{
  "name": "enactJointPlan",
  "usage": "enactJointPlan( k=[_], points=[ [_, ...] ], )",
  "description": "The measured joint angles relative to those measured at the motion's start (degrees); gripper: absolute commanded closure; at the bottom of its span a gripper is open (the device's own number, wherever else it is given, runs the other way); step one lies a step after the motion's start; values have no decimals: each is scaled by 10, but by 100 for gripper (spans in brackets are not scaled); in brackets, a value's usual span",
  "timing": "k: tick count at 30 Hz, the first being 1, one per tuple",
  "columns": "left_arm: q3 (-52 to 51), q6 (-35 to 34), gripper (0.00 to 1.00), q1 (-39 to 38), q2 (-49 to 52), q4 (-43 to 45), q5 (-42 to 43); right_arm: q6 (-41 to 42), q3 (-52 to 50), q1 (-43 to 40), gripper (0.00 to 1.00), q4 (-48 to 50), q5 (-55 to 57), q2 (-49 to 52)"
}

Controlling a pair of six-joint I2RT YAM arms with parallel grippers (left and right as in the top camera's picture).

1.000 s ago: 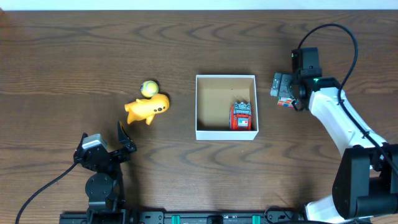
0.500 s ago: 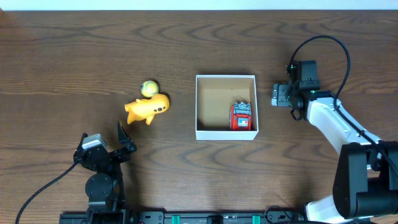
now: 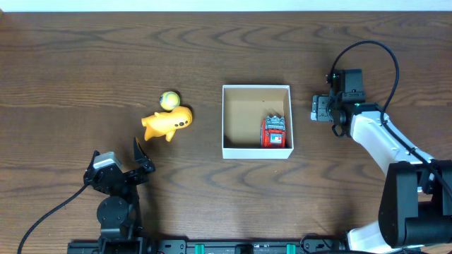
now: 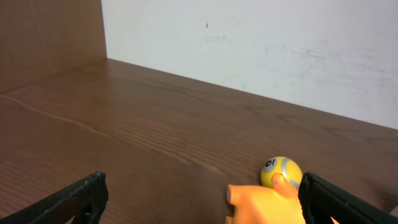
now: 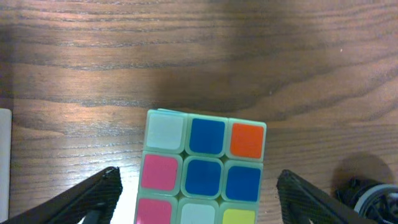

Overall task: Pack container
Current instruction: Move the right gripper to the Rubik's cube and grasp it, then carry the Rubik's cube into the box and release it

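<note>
Left gripper point(image 3: 143, 159) is raised at the near left of the table point(image 3: 70, 70). In the left wrist view its claw is spread wide, nothing between the fingers point(image 4: 81, 198), bare wood and two toys ahead. Beyond it and slightly right lies a yellow animal toy point(image 3: 167, 123), with a small yellow-green ball point(image 3: 169, 100) just beside it on the far side; contact between the two cannot be told. Both are well apart from the left gripper. The container point(image 3: 256, 87) stands at mid-table, to the right of the yellow toy and clear of it, with white walls and rim, a brown inside, and its open side up. Inside it, a red toy point(image 3: 275, 132) lies against the right wall, in the corner nearer the robot bases; the rest of the floor is bare cardboard. Right gripper point(image 3: 320, 107) is just right of the container, near its right wall but outside it. From the right wrist camera its claw point(image 5: 199, 177) is moderately wide and straddles a colour cube point(image 5: 202, 171) that rests on the wood. There is a visible gap on each side between fingertip and cube, so nothing is gripped. Cube faces show white, blue, orange, pink and yellow tiles.
</note>
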Motion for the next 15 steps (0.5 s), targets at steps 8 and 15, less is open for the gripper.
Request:
enactJointPlan(
  k=[8, 15],
  points=[
    [0, 0, 2, 0, 0, 0, 0, -19, 0, 0, 26, 19, 0, 40],
    [0, 0, 2, 0, 0, 0, 0, -22, -2, 0, 32, 15, 0, 56]
  ],
)
